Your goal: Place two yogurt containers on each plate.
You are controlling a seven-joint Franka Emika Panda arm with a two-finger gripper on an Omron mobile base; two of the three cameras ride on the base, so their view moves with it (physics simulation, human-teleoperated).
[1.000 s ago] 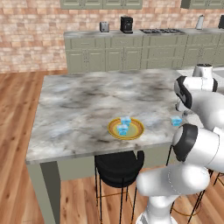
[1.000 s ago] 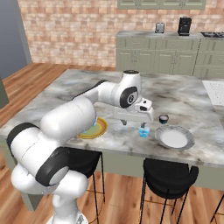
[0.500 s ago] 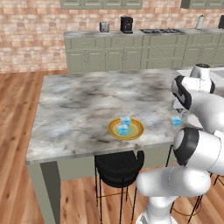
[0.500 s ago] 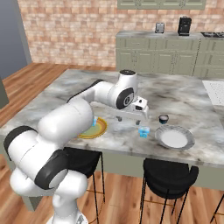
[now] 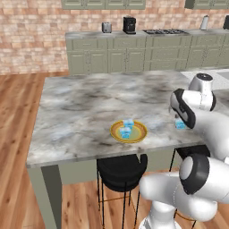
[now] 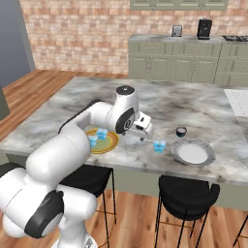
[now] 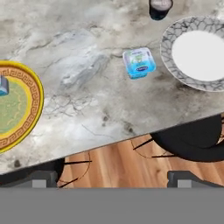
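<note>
Two yogurt cups (image 6: 97, 137) are being carried by the yellow plate (image 6: 110, 145) on the marble counter (image 5: 89, 107). A third cup (image 7: 139, 63) is sitting on the counter just beside the grey plate (image 7: 175, 26) — apart from it, not on it. The gripper (image 6: 145, 133) is being held above the counter between the two plates, jaws spread wide, nothing gripped. A dark cup (image 7: 160, 8) is standing behind the grey plate.

Light-blue yogurt cup (image 7: 139, 63), yellow-rimmed green plate (image 7: 30, 109) with Greek-key border, grey-veined white plate (image 7: 173, 68), marbled grey counter (image 7: 83, 74).
</note>
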